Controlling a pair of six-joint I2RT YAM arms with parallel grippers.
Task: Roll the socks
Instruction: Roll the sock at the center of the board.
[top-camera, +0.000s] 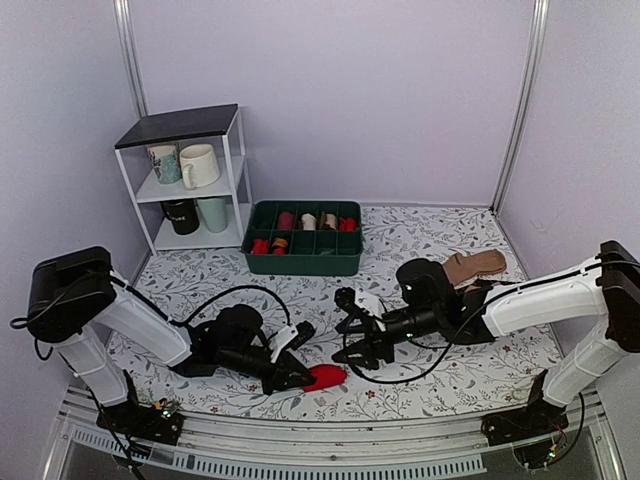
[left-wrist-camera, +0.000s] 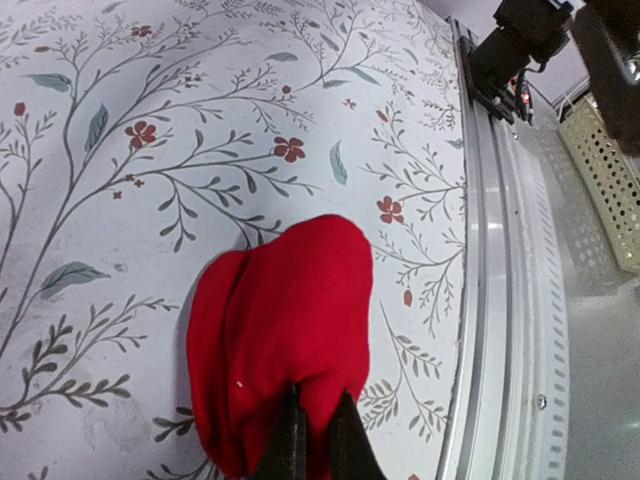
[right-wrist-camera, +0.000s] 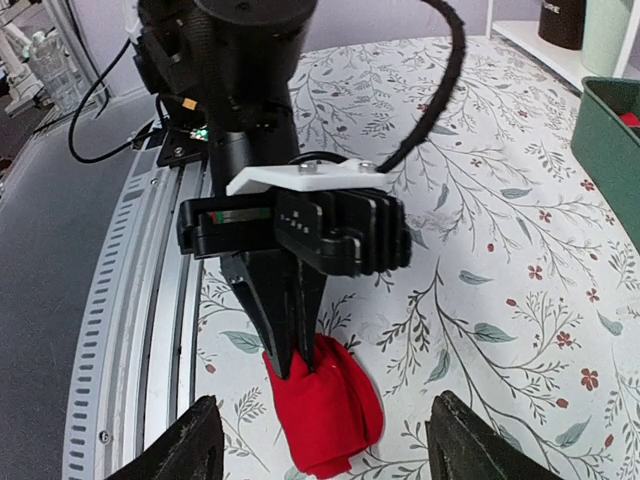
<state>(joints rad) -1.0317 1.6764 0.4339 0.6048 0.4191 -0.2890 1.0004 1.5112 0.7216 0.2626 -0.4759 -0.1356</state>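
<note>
I read the socks (top-camera: 326, 376) as one compact red roll lying on the floral desk (top-camera: 430, 235), near its front edge and close to the metal rail (left-wrist-camera: 500, 300). The left fingers (left-wrist-camera: 287, 445) are pressed nearly together, pinching a fold of the roll at its left end as seen from the top view. The right fingers (right-wrist-camera: 192, 446) stand spread wide with nothing between them, near the roll but apart from it. Farther back, a green compartment tray (top-camera: 303, 262) sits beside a shelf unit (top-camera: 180, 125) holding mugs.
</note>
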